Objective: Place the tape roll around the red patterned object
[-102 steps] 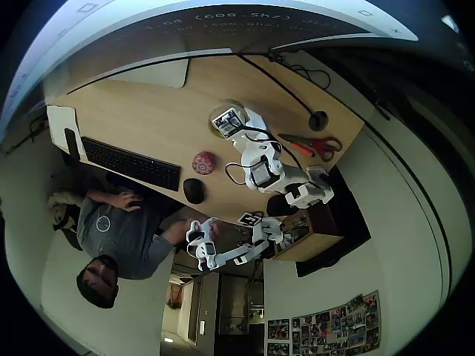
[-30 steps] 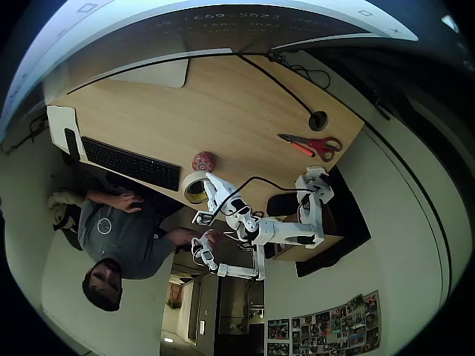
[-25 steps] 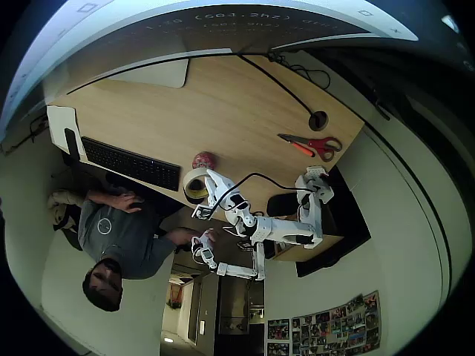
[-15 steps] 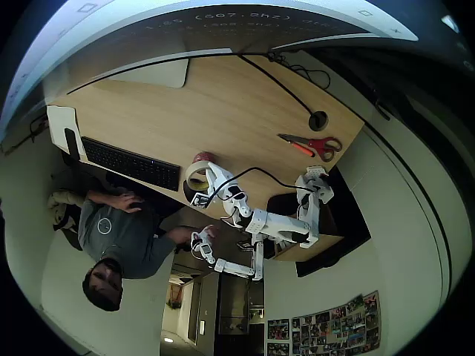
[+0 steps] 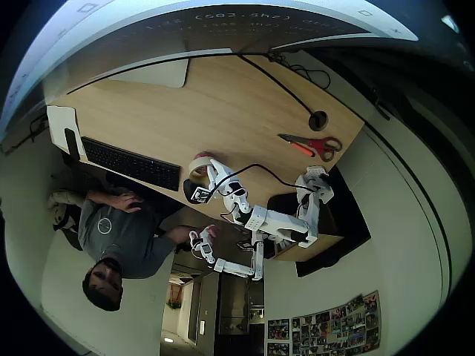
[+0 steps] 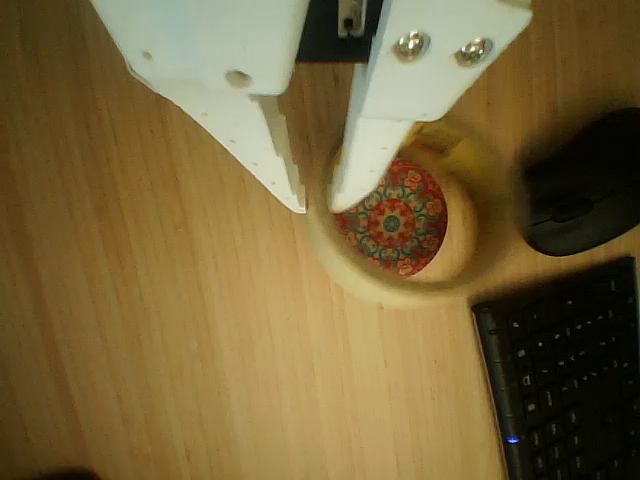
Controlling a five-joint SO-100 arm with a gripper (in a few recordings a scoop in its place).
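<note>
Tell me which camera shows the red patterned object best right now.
The wrist view: the red patterned object sits close up inside the tape roll, its pattern clear. In the overhead view only a tiny red sliver peeks out beside the roll.

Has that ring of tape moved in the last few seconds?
Yes. The tape roll travelled from mid-desk toward the keyboard, now ringing the red patterned object.

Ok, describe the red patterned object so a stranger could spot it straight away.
Start at the black keyboard on the wooden desk, then go to the black mouse by its end. Just beside the mouse sits the tape roll, held by the gripper. Seen through its open centre is the red patterned object: round, with a flower-like mandala, the only colourful thing there.
</note>
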